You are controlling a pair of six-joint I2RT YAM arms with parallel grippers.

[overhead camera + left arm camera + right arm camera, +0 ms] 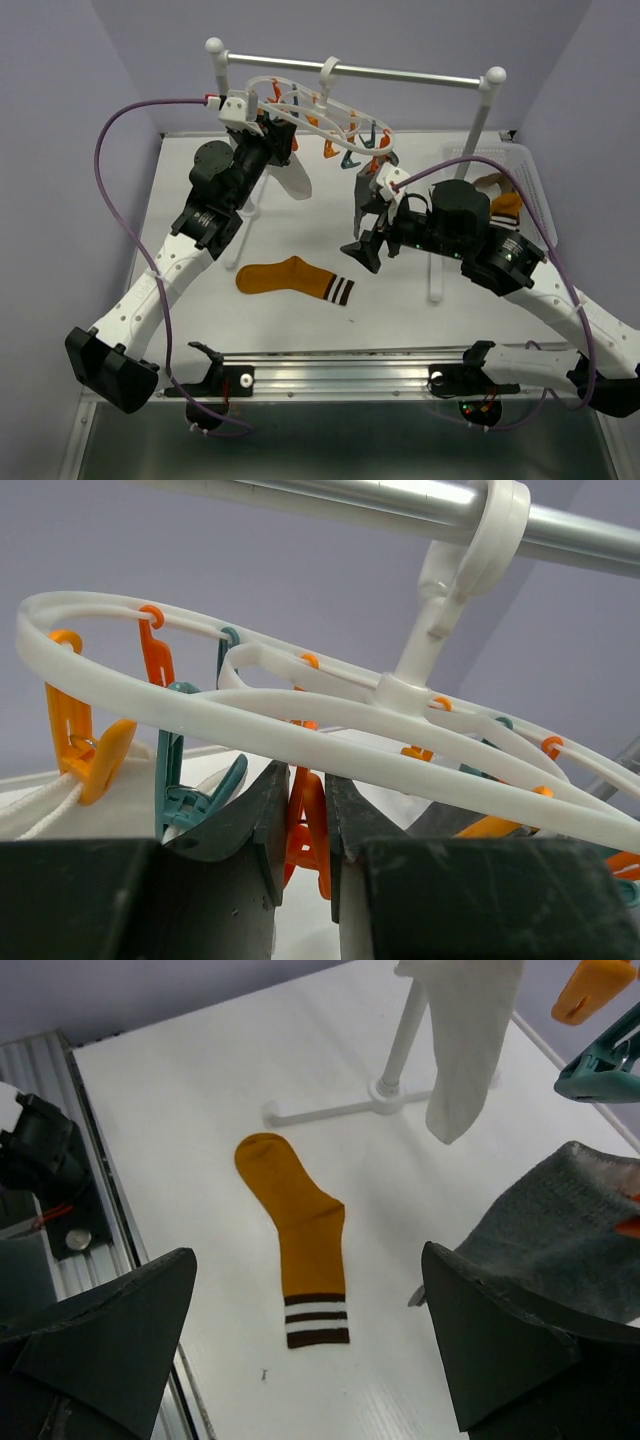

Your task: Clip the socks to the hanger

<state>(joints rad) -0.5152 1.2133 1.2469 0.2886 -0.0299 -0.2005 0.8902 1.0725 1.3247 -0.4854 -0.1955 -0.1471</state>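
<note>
Left gripper (305, 788) pinches a glossy orange clip (303, 848) under the hanger (300, 715), smooth oval rings. Right gripper (308, 1258) gapes wide, facing the flat, stripe-cuffed mustard sock (300, 1225).

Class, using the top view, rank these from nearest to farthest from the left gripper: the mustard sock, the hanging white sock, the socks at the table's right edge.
The left gripper is up at the hanger, closed on an orange clip.
1. white sock, hanging just below it.
2. mustard sock, flat, mid-table.
3. socks at the right edge, far across.
</note>
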